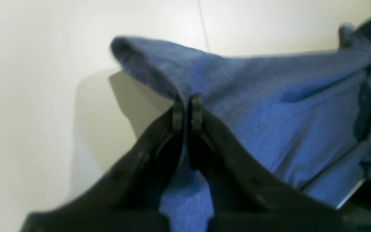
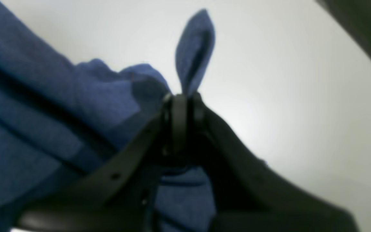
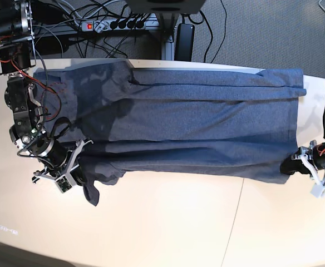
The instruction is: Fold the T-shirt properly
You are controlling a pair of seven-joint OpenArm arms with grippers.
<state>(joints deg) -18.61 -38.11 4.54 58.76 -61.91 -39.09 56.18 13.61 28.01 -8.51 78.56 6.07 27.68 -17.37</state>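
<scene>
Dark blue-grey cloth of the T-shirt [image 1: 269, 109] covers the right and lower part of the left wrist view, a pinched ridge of it caught between the left gripper [image 1: 187, 111], whose black fingers [image 1: 177, 116] are pressed together on the fabric. In the right wrist view the right gripper [image 2: 180, 109] is likewise clamped on the T-shirt, with a small pointed flap of cloth standing up past its fingers [image 2: 198, 109]. From the base view the T-shirt lies spread lengthwise across the pale counter [image 3: 168, 222], reaching almost from one end to the other, with long shallow creases running along it. The right gripper holds the T-shirt's near edge at that view's left end, where a loose tab of cloth hangs toward the counter's front. The left gripper holds the T-shirt's near corner at the view's right end. A thin seam in the counter [image 3: 233, 222] runs out from under the T-shirt's near edge toward the front. Beyond the T-shirt's far edge, off the counter, a power strip [image 3: 115, 24] and black cables [image 3: 218, 22] lie on grey carpet [image 3: 274, 33].
</scene>
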